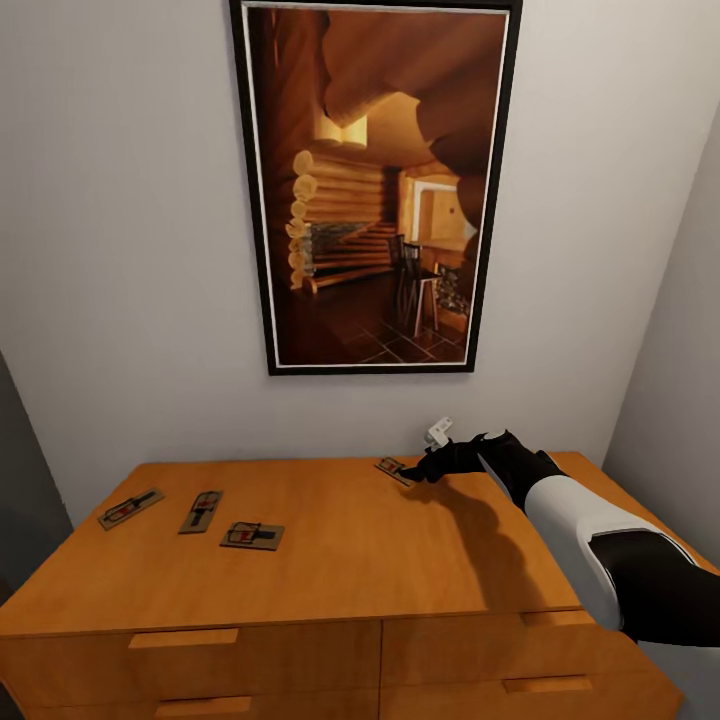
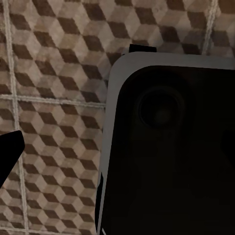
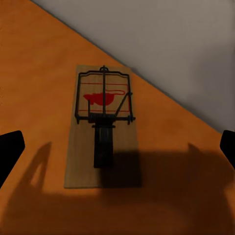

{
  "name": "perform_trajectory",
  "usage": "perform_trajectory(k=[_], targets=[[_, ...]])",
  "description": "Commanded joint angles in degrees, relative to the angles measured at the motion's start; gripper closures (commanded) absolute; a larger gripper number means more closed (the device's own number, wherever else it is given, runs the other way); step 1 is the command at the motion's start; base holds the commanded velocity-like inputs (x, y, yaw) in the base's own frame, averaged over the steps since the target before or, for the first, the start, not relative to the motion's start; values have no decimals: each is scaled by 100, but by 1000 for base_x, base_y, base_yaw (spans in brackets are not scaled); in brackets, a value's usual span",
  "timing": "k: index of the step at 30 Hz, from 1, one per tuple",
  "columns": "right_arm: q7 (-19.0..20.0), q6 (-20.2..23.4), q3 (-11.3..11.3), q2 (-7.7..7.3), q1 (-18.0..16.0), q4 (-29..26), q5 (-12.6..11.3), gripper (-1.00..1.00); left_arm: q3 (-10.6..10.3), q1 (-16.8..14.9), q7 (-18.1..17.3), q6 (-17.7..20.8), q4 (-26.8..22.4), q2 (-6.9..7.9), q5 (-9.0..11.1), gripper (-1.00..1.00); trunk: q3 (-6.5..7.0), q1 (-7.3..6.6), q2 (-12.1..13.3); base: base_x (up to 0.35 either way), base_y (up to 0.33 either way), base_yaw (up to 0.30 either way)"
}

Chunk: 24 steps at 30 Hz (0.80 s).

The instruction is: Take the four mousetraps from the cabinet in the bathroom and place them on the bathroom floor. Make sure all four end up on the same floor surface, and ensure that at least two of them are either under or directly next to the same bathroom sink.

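Nearest me is the front edge of the wide orange-brown wooden cabinet (image 1: 300, 640) with its slim bar-handled drawers, and three of the small flat tan wooden mousetraps lie in a loose row on the left part of its top: one (image 1: 131, 508) closest to the left edge, one (image 1: 201, 511) just beside it, and one (image 1: 252, 535) a little nearer to me. My right arm, in a white and black sleeve, reaches across the right side of the top toward the back, and my right gripper (image 1: 420, 470) hangs just over the fourth mousetrap (image 3: 101, 126), which lies flat near the rear edge by the grey wall (image 1: 120, 250). In the right wrist view its dark wire frame and red mark sit between my two dark fingers (image 3: 10, 149), which are spread wide and touch nothing. My left gripper's fingers (image 2: 9, 149) hang above the cube-patterned brown and beige tiled floor (image 2: 54, 73); I cannot tell how they stand. Beyond, a black-framed picture (image 1: 375, 185) of a log-cabin room hangs on the wall.
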Motion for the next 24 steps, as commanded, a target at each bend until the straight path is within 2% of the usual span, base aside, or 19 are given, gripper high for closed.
perform_trajectory(k=[1,24], targets=[[0,0,0,0,1,0,-1,-100,0,0,0,0,0,0,0,-100,0,0,0,0,2,0],[6,-1,0,12,4,0,-7,-100,0,0,0,0,0,0,-8,-100,-86,0,0,0,0,0]])
